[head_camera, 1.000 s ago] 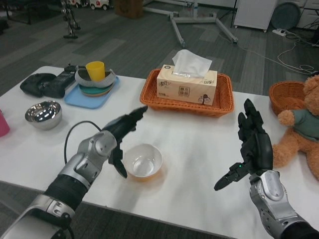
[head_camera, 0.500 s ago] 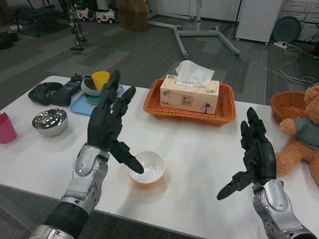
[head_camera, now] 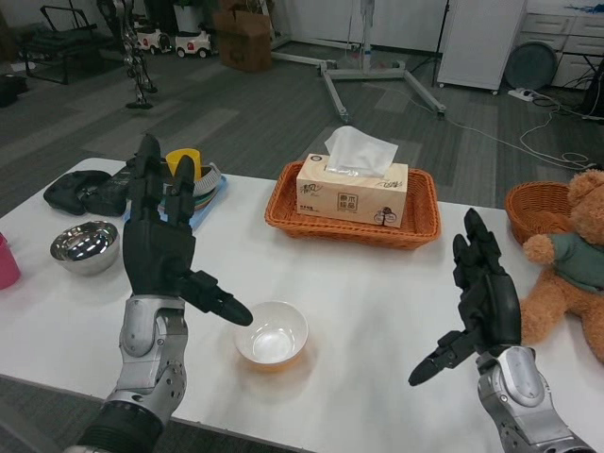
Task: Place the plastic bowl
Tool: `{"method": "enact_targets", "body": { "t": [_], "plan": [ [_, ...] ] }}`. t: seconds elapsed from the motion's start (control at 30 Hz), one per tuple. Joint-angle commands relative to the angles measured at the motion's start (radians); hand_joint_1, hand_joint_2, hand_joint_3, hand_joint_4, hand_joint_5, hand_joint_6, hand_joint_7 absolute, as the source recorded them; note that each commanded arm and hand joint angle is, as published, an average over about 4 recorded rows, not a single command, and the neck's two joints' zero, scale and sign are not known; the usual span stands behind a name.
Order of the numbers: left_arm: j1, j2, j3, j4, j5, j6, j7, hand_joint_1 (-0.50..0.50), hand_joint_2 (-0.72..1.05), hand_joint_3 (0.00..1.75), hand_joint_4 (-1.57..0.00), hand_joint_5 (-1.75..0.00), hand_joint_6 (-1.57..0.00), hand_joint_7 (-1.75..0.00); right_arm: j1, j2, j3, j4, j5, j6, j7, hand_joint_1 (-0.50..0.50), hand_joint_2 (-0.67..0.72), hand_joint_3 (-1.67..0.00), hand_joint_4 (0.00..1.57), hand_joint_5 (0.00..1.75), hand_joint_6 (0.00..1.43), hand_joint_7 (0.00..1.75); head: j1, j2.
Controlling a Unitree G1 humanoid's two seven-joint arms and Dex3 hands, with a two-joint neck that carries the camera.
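One plastic bowl sits upright on the white table, near the front edge, white inside with an orange underside showing at its base; it lies just right of and below the left hand, apart from it; the thumb tip ends just beside the bowl's left rim, but contact cannot be confirmed from this angle. Left hand raised above the table, palm facing right, fingers spread and pointing up, thumb stretched down toward the bowl; it holds nothing. Right hand well apart from the bowl, at the table's right side; fingers extended upward and slightly parted, thumb stuck out to the lower left; it holds nothing and touches nothing visible.

Behind the bowl, an orange wicker tray carries a tissue box with a white tissue standing out of its top; at far left, a steel bowl sits on the table, with a pink object cut off by the frame edge beside it; behind the left hand's fingers, a blue tray with stacked dishes and a yellow cup, partly hidden; black items lie just left of that; at far right, a brown teddy bear in a teal top, with a small wicker basket behind it.
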Motion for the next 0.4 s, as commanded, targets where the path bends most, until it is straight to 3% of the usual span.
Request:
{"method": "enact_targets", "body": {
  "t": [0.03,0.17,0.4],
  "plan": [
    [0.009,0.013,0.007,0.003,-0.03,-0.012,0.005,-0.5,-0.08,0.0,0.0,-0.13,0.0,0.0,-0.013,-0.001,-0.007,-0.007,0.004,-0.004,-0.003,-0.46,0.68,0.0,0.2,0.0,0.0,0.07,-0.009,-0.002],
    [0.011,0.032,0.005,-0.002,-0.056,-0.002,0.005,-0.5,-0.1,0.0,0.0,-0.21,0.0,0.0,-0.014,-0.001,-0.013,-0.013,0.003,-0.005,-0.003,-0.46,0.66,-0.04,0.2,0.0,0.0,0.07,-0.02,-0.001],
    [0.01,0.038,0.0,-0.01,-0.092,0.012,0.005,-0.5,-0.1,0.0,0.0,-0.17,0.0,0.0,-0.02,0.0,-0.036,-0.028,-0.007,-0.007,-0.005,-0.46,0.66,0.0,0.2,0.0,0.0,0.07,-0.034,-0.003]
  ]
}}
